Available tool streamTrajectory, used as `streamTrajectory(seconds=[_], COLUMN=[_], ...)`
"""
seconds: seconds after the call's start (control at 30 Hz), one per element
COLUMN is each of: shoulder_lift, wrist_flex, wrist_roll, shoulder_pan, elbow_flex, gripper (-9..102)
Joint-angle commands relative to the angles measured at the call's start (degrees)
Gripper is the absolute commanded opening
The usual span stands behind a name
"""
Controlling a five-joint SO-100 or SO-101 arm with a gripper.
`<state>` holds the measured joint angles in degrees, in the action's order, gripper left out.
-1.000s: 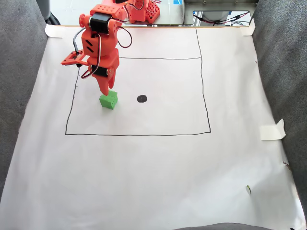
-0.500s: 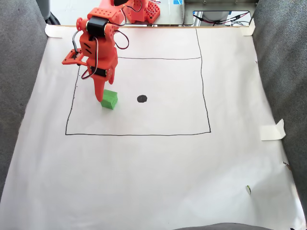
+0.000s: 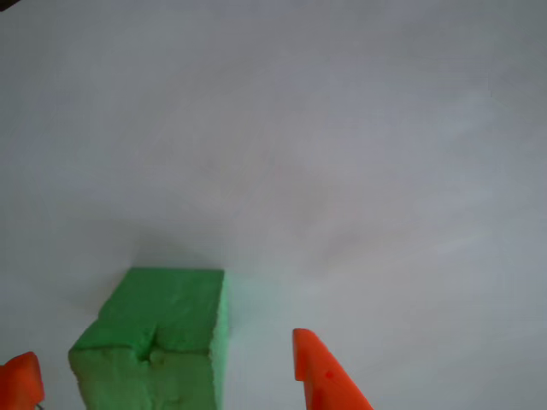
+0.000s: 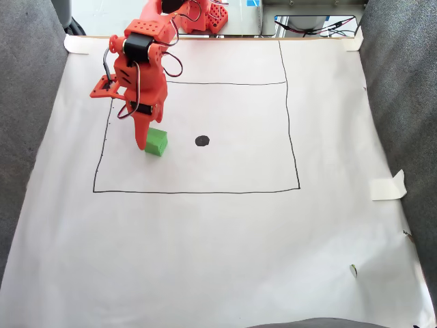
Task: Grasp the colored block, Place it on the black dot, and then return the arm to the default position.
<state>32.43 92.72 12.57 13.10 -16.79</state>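
The colored block [image 4: 157, 142], a bright green foam cube, sits on the white paper inside the drawn rectangle, left of the black dot [image 4: 202, 141]. The orange arm [image 4: 140, 68] reaches down from the top left, and its gripper [image 4: 145, 142] points down at the cube's left side. In the other view the cube [image 3: 158, 342] lies between two orange fingertips [image 3: 320, 376], close to the left one and with a gap to the right one. The gripper [image 3: 162, 348] is open around the cube. The dot is out of that view.
White paper [image 4: 218, 232] with thin black drawn lines covers the table, with grey fabric [image 4: 27, 102] along both sides. A folded piece of tape [image 4: 388, 186] lies at the paper's right edge. Cables and orange parts [image 4: 205, 17] sit at the back.
The gripper has barely moved and is straddling the cube at paper level. The cube has stayed in place.
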Motion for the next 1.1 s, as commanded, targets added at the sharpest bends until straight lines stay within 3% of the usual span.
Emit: streamTrajectory(seconds=[0.0, 0.4, 0.53, 1.07], shoulder_lift=[1.14, 0.18, -0.70, 0.53], wrist_flex=[-0.44, -2.99, -3.52, -6.15], wrist_roll=[0.70, -0.79, -0.88, -1.58], shoulder_pan=[-0.09, -1.85, -2.02, -0.35], elbow_flex=[1.49, 0.00, -0.09, -0.88], gripper=[35, 31, 21, 0])
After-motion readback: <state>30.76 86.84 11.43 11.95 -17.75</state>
